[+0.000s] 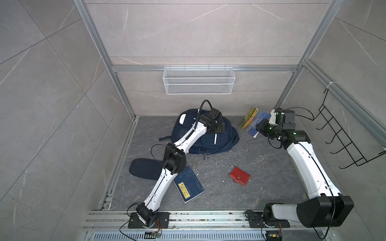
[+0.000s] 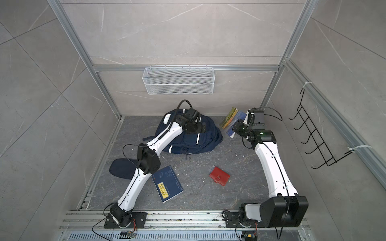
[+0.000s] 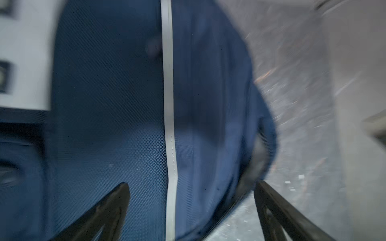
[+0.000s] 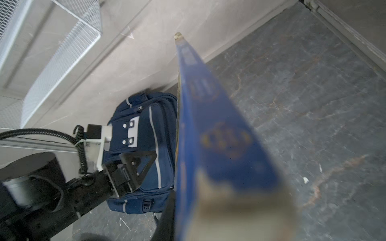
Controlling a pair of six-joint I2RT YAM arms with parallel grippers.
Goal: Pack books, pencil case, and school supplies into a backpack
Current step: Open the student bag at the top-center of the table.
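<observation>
Your right gripper (image 1: 261, 128) is clenched on the thin paperback with the yellow-green landscape cover and white title (image 1: 252, 121), holding it tilted on edge just off the right side of the large navy fabric backpack with white reflective stripes (image 1: 224, 144). Whether its lower corner clears the floor cannot be told. Your left gripper (image 3: 192, 184) hangs spread wide over the backpack's top panel, gripping nothing. That is the main risk. An unzipped opening shows at the backpack's right edge, but with no claw holding fabric the book may simply butt against the cloth and shove the bag away. The grip also sits at 1 end of a floppy book, so a quick swing could make it pivot or slip out. The 2 arms are close over the backpack, so a careless approach could knock them together. In front of the backpack lie the other items. The navy paperback with a yellow label (image 1: 189, 185) is partly under your left forearm, and the oblong navy fabric pouch (image 1: 144, 169) is beside it. The small red snap case (image 1: 239, 174) touches a tiny clear bluish piece (image 1: 231, 167).
</observation>
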